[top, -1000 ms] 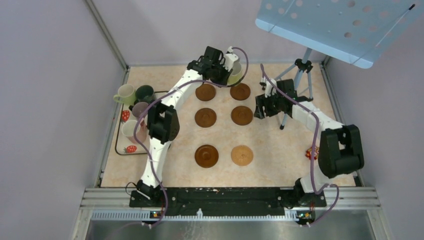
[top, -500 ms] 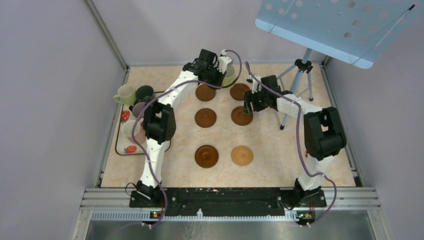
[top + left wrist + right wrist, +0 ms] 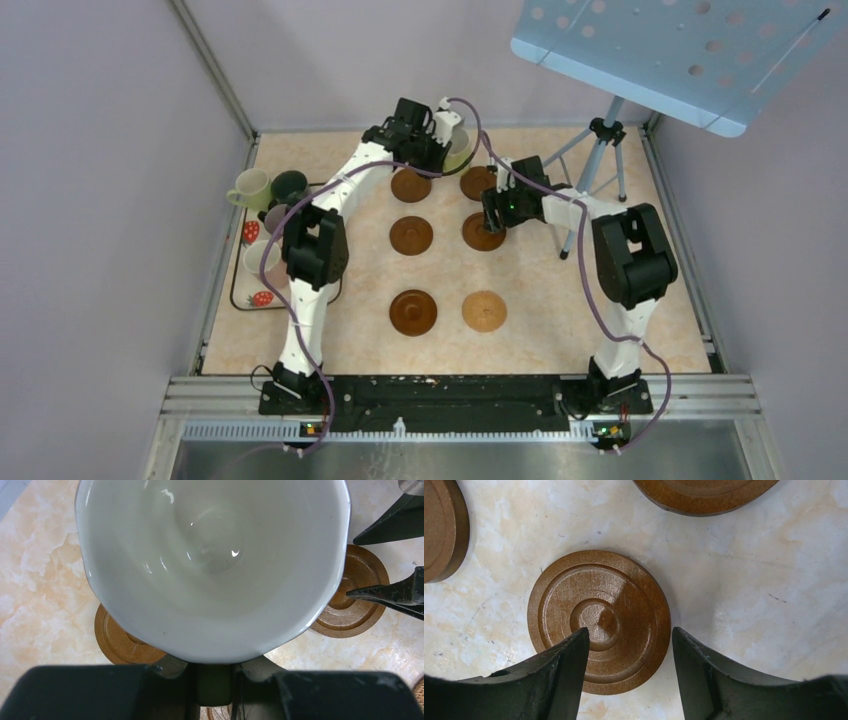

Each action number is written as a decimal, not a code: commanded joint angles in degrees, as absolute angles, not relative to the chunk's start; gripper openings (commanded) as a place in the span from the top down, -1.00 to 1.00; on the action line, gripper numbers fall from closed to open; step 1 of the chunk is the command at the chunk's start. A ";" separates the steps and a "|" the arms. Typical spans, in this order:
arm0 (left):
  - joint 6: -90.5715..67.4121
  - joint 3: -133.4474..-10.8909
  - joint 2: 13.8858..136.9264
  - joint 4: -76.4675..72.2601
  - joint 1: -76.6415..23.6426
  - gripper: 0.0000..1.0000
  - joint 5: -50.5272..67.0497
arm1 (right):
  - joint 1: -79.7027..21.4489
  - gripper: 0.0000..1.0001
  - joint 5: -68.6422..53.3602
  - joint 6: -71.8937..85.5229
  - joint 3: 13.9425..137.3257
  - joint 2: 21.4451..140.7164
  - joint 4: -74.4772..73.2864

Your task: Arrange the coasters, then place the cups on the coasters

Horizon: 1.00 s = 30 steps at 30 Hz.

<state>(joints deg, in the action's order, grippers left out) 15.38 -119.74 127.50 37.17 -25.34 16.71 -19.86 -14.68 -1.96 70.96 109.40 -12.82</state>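
Left arm: stretched far toward the back of the surface [image 3: 560, 300], wrist bent over the far row of coasters.
Left end effector [image 3: 215, 692]: narrow, clamped on the handle of the light green cup [image 3: 215, 555], whose pale glossy inside faces the wrist camera.
Cup position: held by the back right coaster [image 3: 478, 182]; whether it touches the disc cannot be told.
Right arm: elbow raised, forearm reaching left across the right column.
Right end effector [image 3: 629, 632]: fingers moderately parted, holding nothing, poised over the middle right coaster [image 3: 599, 622]; one fingertip overlaps the disc, contact unclear.
Other coasters: back left coaster [image 3: 411, 185], middle left coaster [image 3: 411, 235] and front left coaster [image 3: 413, 311], all dark brown; the tan coaster [image 3: 484, 311] lies front right.
Tray: the strawberry-print tray [image 3: 250, 297] at the left edge holds a second light green cup [image 3: 250, 187], a dark green cup [image 3: 291, 184], a mauve cup [image 3: 277, 215] and a pink cup [image 3: 260, 258].
Hidden: the held cup fills the left wrist view and covers most of one coaster. The left arm crosses the tray, so the cup count there is uncertain. Dark pointed shapes at that view's right edge are the right end effector's fingers.
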 commanded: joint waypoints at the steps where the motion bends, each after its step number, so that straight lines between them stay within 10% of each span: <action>1: 14.53 -119.97 121.02 30.52 -24.96 1.00 18.99 | -21.35 -0.21 -12.89 -2.98 72.68 110.07 -11.18; 30: 14.07 -116.31 118.87 29.36 -24.61 1.00 20.65 | -22.25 0.04 -10.45 -4.90 66.19 105.76 -14.64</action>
<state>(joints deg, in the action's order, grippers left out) 14.87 -115.57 124.99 36.16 -24.73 18.20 -21.61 -10.55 -4.43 68.25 108.62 -12.75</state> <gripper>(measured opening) 0.249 0.483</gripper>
